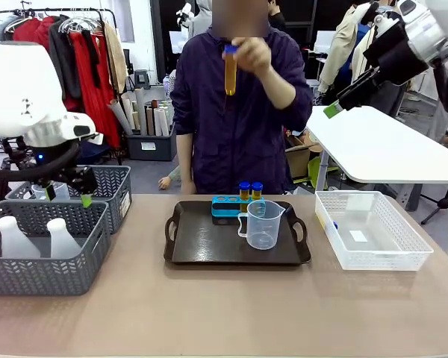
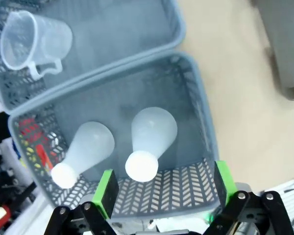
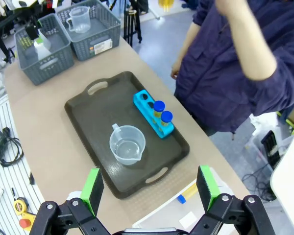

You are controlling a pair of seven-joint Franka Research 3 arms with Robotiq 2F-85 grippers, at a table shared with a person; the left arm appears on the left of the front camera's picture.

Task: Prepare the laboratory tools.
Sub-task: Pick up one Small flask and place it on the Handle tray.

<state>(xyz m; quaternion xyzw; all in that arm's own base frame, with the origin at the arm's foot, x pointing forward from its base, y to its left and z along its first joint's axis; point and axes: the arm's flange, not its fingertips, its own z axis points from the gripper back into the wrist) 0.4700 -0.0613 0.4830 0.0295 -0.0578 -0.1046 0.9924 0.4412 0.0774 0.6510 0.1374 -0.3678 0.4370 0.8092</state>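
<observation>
Left gripper (image 2: 164, 182): jaws open, empty, over two white flasks (image 2: 152, 132) standing in the grey basket (image 2: 186, 176) | Right gripper (image 3: 150, 186): jaws open, empty, high above the counter (image 1: 209, 313) | Beaker (image 1: 263, 224) and blue rack (image 1: 225, 205) with two capped tubes (image 1: 244, 190) on the tray (image 1: 209, 246) | Person's hand (image 1: 257, 52) holds one tube (image 1: 230, 71) up.

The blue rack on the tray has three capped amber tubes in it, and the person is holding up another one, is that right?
Not quite. The blue rack holds two capped amber tubes, not three; its other two holes are empty, as the right wrist view shows. The person's hand does hold up another tube.
</observation>
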